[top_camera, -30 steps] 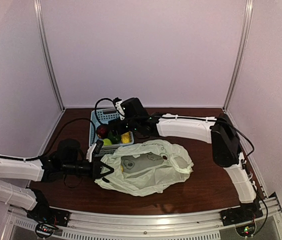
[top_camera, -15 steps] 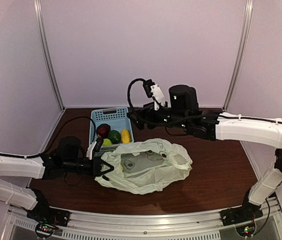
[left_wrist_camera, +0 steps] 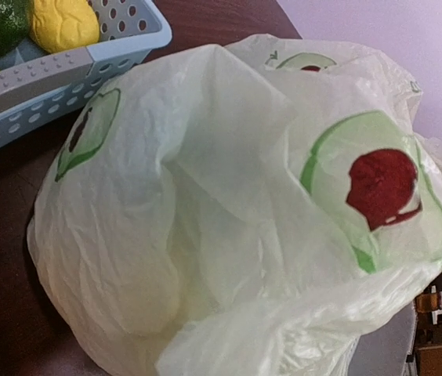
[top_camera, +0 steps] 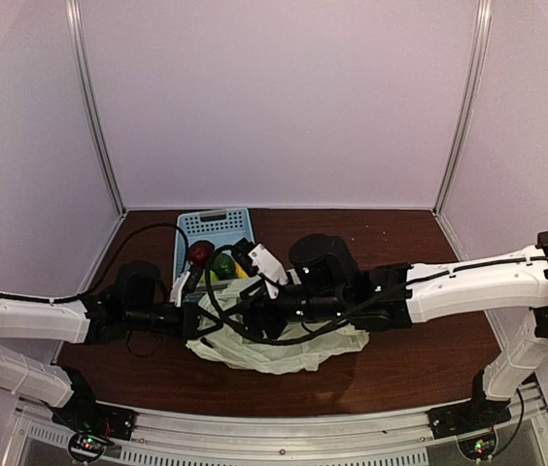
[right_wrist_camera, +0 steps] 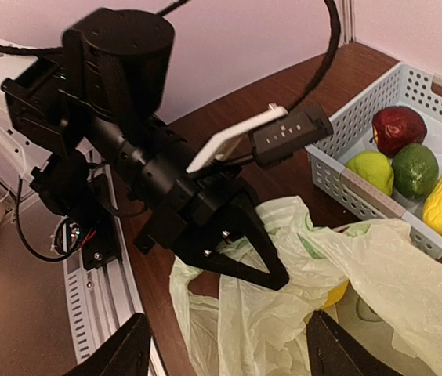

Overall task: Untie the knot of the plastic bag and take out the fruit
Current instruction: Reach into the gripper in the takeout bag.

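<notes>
Right wrist view: right gripper [right_wrist_camera: 229, 317] has its fingers apart with nothing clamped, hanging over the plastic bag [right_wrist_camera: 378, 313]. The bag's crumpled open end lies between the two fingertips. Just beyond the fingertips the left gripper [right_wrist_camera: 274, 278] points back at them, fingers together, pinching a fold of the bag's edge. One yellow fruit [right_wrist_camera: 335, 295] peeks out under the plastic, just past the finger at frame right, inside the bag. Further out past that same finger is a light blue basket [right_wrist_camera: 346, 117], just beside the bag. It holds four more pieces: one dark red, two green, one yellow.

Left wrist view: own fingers out of frame. The bag fills the view right in front, with the basket corner beyond it at upper left.

Top view: both grippers meet over the bag's left end, right arm stretched across it above the table [top_camera: 429, 374].
</notes>
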`<state>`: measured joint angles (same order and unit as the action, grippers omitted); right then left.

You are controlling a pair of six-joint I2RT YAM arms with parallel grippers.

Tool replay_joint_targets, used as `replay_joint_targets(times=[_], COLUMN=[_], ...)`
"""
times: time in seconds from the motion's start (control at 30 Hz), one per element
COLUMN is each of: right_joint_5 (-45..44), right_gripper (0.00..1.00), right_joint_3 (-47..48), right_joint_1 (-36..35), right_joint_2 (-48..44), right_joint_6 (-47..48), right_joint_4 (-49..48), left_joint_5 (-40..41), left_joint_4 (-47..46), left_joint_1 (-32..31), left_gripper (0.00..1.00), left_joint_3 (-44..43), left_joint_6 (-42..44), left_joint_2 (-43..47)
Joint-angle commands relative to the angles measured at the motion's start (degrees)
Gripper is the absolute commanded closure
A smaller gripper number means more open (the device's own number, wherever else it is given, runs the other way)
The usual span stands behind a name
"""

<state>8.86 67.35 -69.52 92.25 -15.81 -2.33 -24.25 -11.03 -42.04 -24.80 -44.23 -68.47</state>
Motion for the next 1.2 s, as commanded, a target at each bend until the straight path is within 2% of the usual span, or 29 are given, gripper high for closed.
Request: replay_joint_targets(times=[0.0, 0.27, 0.57, 0.73, 0.97, 1.17], right_joint_5=[-4.5, -10.5, -12.1, -7.9, -4.2, 3.9], right_gripper=[0.33, 0.44, 0.49, 0.47, 0.44, 0.32], right_joint_3=[2.1, 1.9, -1.9, -0.9, 2.5, 0.2], right_joint_1=[0.7, 1.7, 4.0, 5.7, 6.1, 6.1], right_joint_2=[3.9, 9.5, 13.4, 17.2, 22.9, 22.8], right_joint_6=[-2.1, -1.6, -0.8, -0.5, 1.3, 2.6], right_joint_4=[4.0, 9.0, 4.1, -3.0, -6.6, -12.2], left_joint_5=[0.5, 0.7, 1.1, 0.8, 0.6, 0.5], left_joint_4=[2.1, 2.5, 3.1, 2.8, 2.5, 2.0], left_joint_1=[0.5, 0.5, 0.6, 0.6, 0.6, 0.7], left_gripper=[1.0, 1.0, 1.0, 1.0, 1.0, 1.0], left_joint_3=[-1.9, -1.6, -1.1, -1.2, -1.0, -0.8], left_joint_6=[1.3, 1.6, 1.9, 2.0, 2.4, 2.6], left_joint_2=[0.5, 1.0, 1.7, 1.3, 1.3, 0.9])
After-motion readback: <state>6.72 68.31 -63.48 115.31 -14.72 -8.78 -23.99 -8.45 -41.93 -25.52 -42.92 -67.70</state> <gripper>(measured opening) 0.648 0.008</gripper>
